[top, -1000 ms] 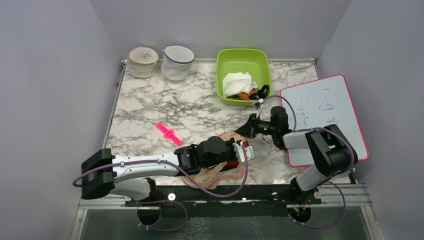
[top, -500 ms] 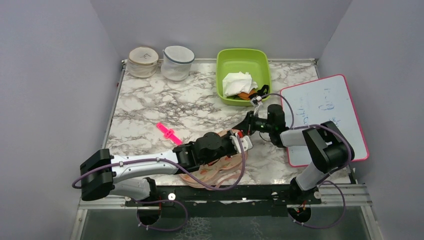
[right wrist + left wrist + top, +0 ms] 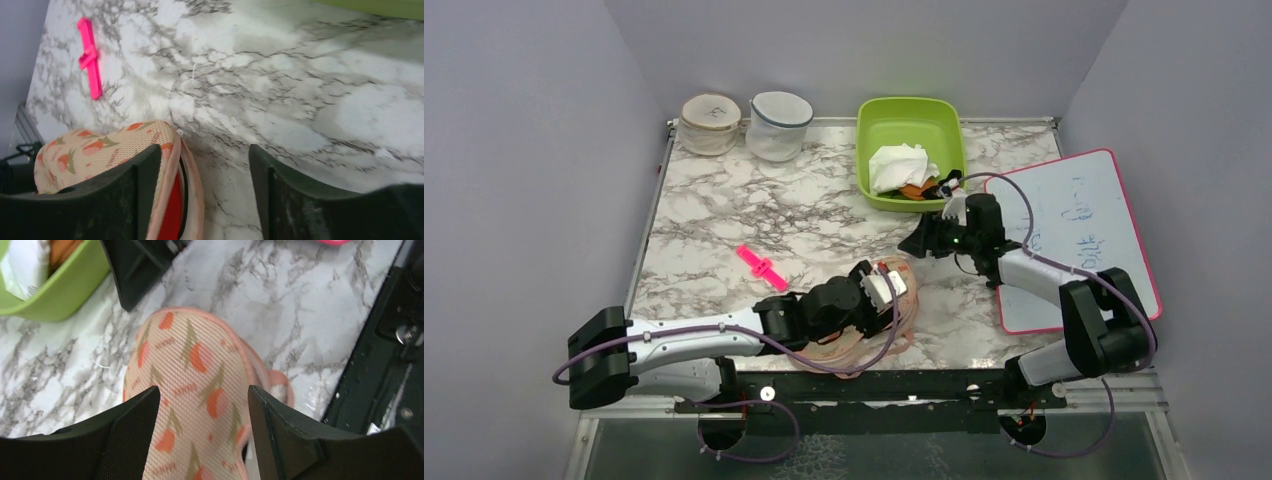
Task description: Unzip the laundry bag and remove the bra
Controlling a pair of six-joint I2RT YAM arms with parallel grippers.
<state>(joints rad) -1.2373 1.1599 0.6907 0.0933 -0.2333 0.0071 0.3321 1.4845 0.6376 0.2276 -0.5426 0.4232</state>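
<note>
The peach laundry bag (image 3: 902, 300) with orange-red motifs lies near the table's front edge, partly under my left arm. My left gripper (image 3: 882, 284) hovers just over it, open; the mesh lobe (image 3: 192, 375) shows between the fingers, which do not grip it. My right gripper (image 3: 921, 243) stands open over bare marble, just right of the bag's pink zip edge (image 3: 169, 165). The zip gapes there, and the red bra (image 3: 173, 212) shows inside the slit. In the right wrist view my right gripper (image 3: 205, 152) holds nothing.
A green bin (image 3: 864, 150) at the back holds a white cloth (image 3: 899, 165) and a small dark garment. A pink-framed whiteboard (image 3: 1074, 225) lies to the right. A pink clip (image 3: 761, 267) lies left of the bag. Two round mesh tubs (image 3: 711, 122) (image 3: 779, 125) stand back left.
Both grippers have gone from shut to open and let go of the bag. My left gripper drew back to the left; my right one moved away toward the bin.
</note>
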